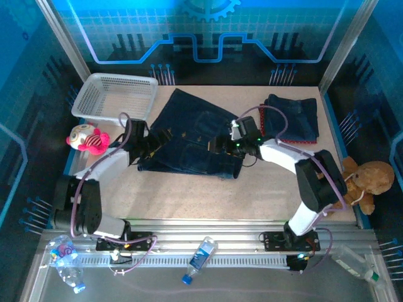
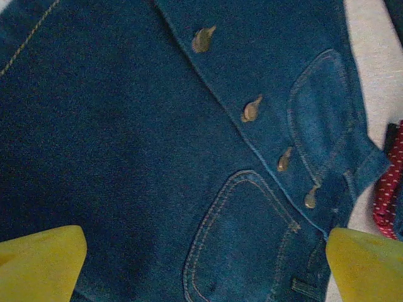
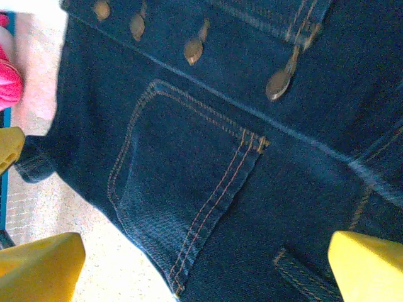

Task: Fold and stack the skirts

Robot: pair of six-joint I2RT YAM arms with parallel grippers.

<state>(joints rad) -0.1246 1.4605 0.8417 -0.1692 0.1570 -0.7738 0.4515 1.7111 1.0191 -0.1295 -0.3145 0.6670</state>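
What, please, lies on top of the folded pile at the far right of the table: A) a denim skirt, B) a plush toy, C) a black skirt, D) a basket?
A: a folded denim skirt sits uppermost there, with a red skirt edging out beneath it.

Beige table (image 1: 208, 198) bearing skirts, a basket and a toy.
A spread denim skirt (image 1: 189, 135) is laid flat at the middle. Relative to it, a white mesh basket (image 1: 116, 94) is set far left, a pink-and-white plush toy (image 1: 88, 138) left, and a red skirt (image 2: 389, 182) far right, topped by a folded denim skirt (image 1: 293, 116).
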